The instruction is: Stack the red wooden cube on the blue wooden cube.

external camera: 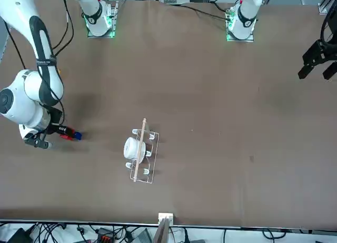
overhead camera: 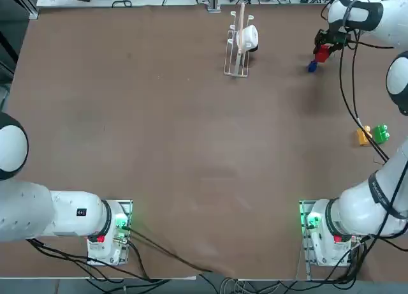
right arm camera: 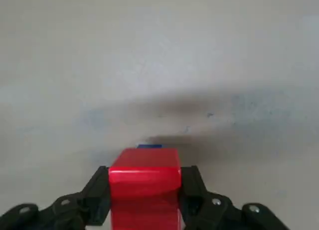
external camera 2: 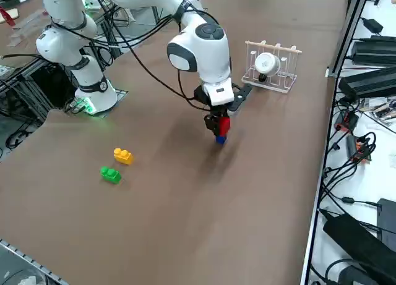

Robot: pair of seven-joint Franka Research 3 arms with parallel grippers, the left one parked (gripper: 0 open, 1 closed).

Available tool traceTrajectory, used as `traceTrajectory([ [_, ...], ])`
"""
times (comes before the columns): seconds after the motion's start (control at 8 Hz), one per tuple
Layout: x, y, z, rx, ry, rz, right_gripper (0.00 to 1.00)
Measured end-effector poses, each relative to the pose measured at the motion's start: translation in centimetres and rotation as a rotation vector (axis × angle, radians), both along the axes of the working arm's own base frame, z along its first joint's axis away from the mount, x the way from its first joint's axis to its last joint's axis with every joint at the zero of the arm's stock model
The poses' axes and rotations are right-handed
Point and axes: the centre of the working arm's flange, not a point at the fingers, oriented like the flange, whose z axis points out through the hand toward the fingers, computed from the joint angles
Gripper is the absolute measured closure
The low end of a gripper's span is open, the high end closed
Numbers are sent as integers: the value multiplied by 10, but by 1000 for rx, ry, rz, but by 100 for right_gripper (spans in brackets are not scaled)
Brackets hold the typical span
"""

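Observation:
My right gripper (overhead camera: 324, 50) is shut on the red wooden cube (overhead camera: 322, 53) at the table's far right corner. It holds the cube above the table, with the blue wooden cube (overhead camera: 312, 66) attached under it. From the right side, the red cube (external camera 2: 223, 125) hangs over the blue cube (external camera 2: 220, 138), touching it. At the wrist, the red cube (right arm camera: 144, 182) fills the gap between the black fingers (right arm camera: 97, 192), and only a thin blue edge (right arm camera: 148, 146) peeks out behind it. The front view shows the red cube (external camera: 65, 136) and blue cube (external camera: 77, 136) side by side beneath the gripper (external camera: 62, 131).
A wire rack holding a white cup (overhead camera: 241, 42) stands at the far middle of the table. An orange studded block (overhead camera: 363, 136) and a green studded block (overhead camera: 381, 133) lie together near the right edge. Cables hang from the right arm.

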Motion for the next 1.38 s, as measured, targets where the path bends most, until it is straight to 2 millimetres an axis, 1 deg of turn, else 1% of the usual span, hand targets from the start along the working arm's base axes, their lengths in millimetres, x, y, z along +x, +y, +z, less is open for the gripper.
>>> traceTrajectory([
  [0.25,0,5,-1,4,2,7,30],
  [0.5,0,8,-8,5,12,11,30],
  [1.0,-2,8,-15,5,19,10,30],
  [1.38,-2,8,-16,5,18,11,30],
])
